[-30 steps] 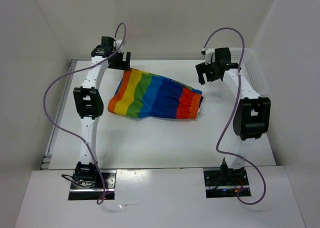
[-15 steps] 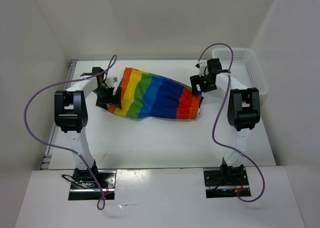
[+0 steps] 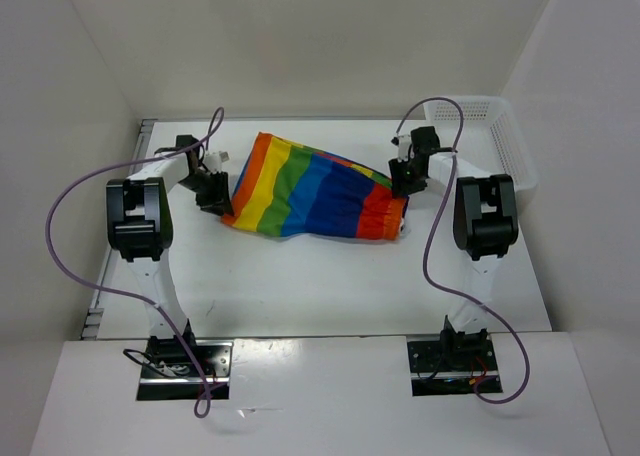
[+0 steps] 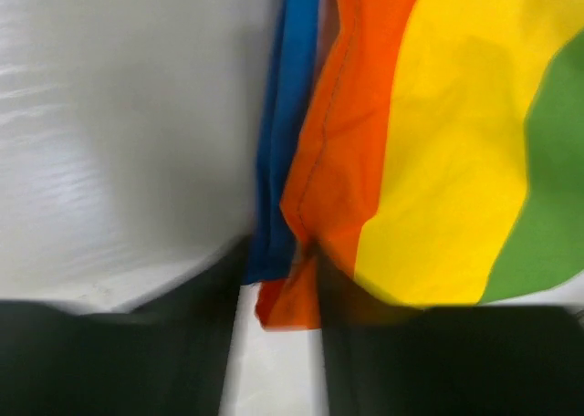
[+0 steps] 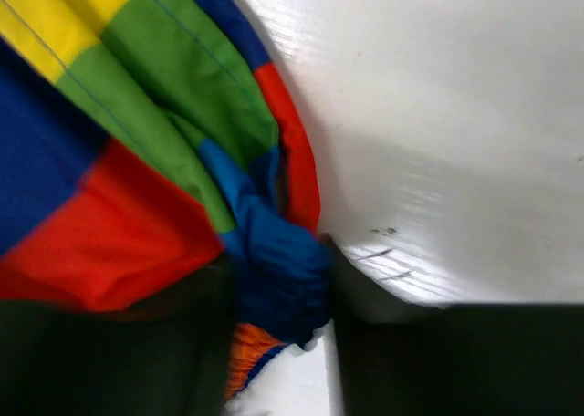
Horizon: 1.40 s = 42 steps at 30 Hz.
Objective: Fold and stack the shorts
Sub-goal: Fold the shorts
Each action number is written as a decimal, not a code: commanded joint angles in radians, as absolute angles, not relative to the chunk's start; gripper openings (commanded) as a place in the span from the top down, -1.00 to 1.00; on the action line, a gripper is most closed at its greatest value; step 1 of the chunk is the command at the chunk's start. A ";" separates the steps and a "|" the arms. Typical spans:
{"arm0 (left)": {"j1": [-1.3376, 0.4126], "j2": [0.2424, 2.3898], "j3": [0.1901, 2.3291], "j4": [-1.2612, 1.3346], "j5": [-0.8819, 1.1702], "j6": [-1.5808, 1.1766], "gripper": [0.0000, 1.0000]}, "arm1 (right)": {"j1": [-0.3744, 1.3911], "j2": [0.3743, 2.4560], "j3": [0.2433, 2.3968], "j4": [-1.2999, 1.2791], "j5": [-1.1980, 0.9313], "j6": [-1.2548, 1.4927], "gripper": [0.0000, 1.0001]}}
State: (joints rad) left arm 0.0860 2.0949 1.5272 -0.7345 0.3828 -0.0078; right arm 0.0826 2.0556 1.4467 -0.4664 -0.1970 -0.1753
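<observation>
Lying on the far half of the table (image 3: 330, 276), the shorts (image 3: 315, 188) are held at both ends. The left gripper (image 4: 281, 297) pinches the orange hem corner. The right gripper (image 5: 278, 293) pinches bunched blue cloth at the waistband end.

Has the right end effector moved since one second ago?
Yes. The right end effector moved toward the bases, away from the white basket, onto the shorts.

We can read no text, label, brand, number or sign anywhere, including on the shorts (image 3: 312, 191).
</observation>
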 commanded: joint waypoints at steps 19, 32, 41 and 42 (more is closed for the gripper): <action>0.133 1.919 1.160 -0.736 0.212 0.000 1.00 | 0.126 2.209 1.769 -0.456 -0.229 -0.163 1.00; 0.133 1.824 1.166 -0.770 0.287 0.000 0.60 | 0.137 2.073 1.812 -0.437 -0.206 -0.134 -0.99; 0.143 1.784 1.157 -0.779 0.224 0.000 -0.17 | 0.112 1.715 1.308 -0.514 -0.264 0.317 -0.99; 0.143 1.784 1.166 -0.779 0.212 0.000 -0.20 | 0.112 1.704 1.258 -0.500 -0.291 0.378 -0.99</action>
